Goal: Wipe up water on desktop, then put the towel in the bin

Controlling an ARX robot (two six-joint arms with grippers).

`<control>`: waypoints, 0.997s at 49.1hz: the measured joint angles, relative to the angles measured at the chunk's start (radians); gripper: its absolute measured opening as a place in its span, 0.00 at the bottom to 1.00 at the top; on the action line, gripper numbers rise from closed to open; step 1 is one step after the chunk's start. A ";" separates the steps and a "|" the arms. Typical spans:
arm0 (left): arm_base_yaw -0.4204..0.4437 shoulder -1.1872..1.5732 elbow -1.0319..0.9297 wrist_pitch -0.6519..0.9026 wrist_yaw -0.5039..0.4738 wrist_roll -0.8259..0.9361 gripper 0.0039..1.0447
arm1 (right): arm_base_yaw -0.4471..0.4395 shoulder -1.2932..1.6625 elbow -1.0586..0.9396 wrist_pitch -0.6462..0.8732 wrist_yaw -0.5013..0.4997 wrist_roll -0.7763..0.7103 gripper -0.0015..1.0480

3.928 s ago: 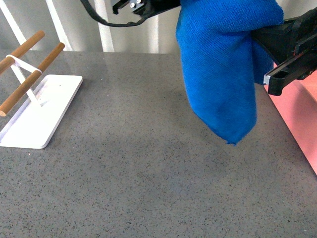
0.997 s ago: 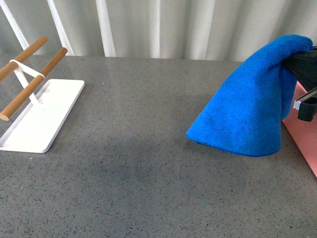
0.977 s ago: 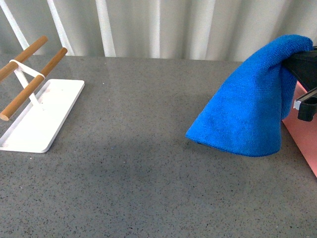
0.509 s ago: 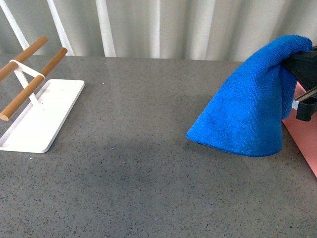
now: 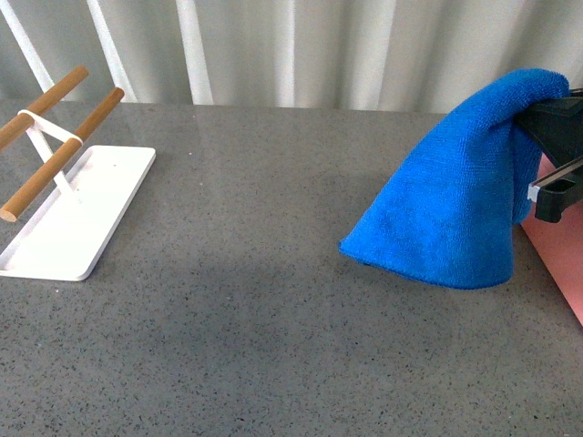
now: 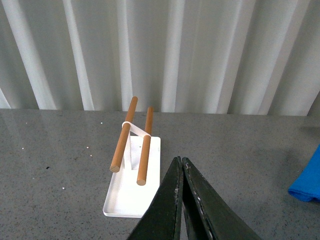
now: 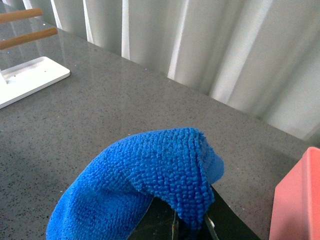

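Towel (image 5: 446, 200) was carried slightly leftward, clamped by the right end effector (image 5: 557, 137); it should wipe up the water on the desktop.

**White tray with twin wooden rods before a pleated curtain**

A flat white tray (image 5: 91, 200) lies at the left of the front view. It is a long rectangle with rounded corners and a low rim, and its length runs obliquely away from the camera. A thin white stand (image 5: 57, 166) rises from its floor and carries two round wooden rods. The rods run parallel, side by side but apart, raised above the tray and following its length. The nearer rod (image 5: 66, 150) shows whole, and the farther rod (image 5: 46, 89) is cut off by the picture's left edge. Behind everything hangs a pleated white curtain (image 5: 301, 55) in vertical folds, shaded pale grey between them.
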 joint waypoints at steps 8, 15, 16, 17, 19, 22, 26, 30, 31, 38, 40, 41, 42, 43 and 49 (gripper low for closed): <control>0.000 0.000 0.000 0.000 0.000 0.000 0.23 | -0.001 0.068 0.075 -0.119 0.092 0.064 0.03; 0.000 0.000 0.000 0.000 0.000 0.000 0.42 | -0.002 0.175 0.138 -0.200 0.144 0.152 0.03; 0.000 0.000 0.000 0.000 0.000 0.000 0.46 | -0.002 0.193 0.147 -0.211 0.148 0.163 0.03; 0.000 0.000 0.000 0.000 0.000 0.000 0.48 | -0.002 0.212 0.157 -0.224 0.154 0.182 0.03; 0.000 0.000 0.000 0.000 0.000 0.000 0.53 | 0.000 0.235 0.171 -0.245 0.166 0.203 0.03; 0.000 0.000 0.000 0.000 0.000 0.000 0.63 | 0.006 0.269 0.192 -0.278 0.177 0.233 0.03; 0.000 0.000 0.000 0.000 0.000 0.000 0.75 | 0.018 0.309 0.224 -0.329 0.204 0.268 0.03; 0.000 0.000 0.000 0.000 0.000 0.000 0.87 | 0.031 0.348 0.256 -0.373 0.210 0.298 0.03; 0.000 0.000 0.000 0.000 0.000 0.000 0.89 | 0.035 0.361 0.266 -0.382 0.214 0.304 0.03; 0.000 0.000 0.000 0.000 0.000 0.000 0.93 | 0.062 0.448 0.336 -0.427 0.223 0.359 0.03; 0.000 0.000 0.000 0.000 0.000 0.000 0.94 | 0.071 0.469 0.359 -0.447 0.230 0.369 0.03; 0.000 0.000 0.000 0.000 0.000 0.000 0.94 | 0.075 0.480 0.372 -0.458 0.232 0.374 0.03; 0.000 0.000 0.000 0.000 0.000 0.000 0.94 | 0.079 0.489 0.384 -0.470 0.234 0.379 0.03; 0.000 0.000 0.000 0.000 0.000 0.000 0.94 | 0.083 0.499 0.397 -0.480 0.238 0.386 0.03; 0.000 0.000 0.000 0.000 0.000 0.001 0.94 | 0.099 0.532 0.452 -0.535 0.255 0.414 0.03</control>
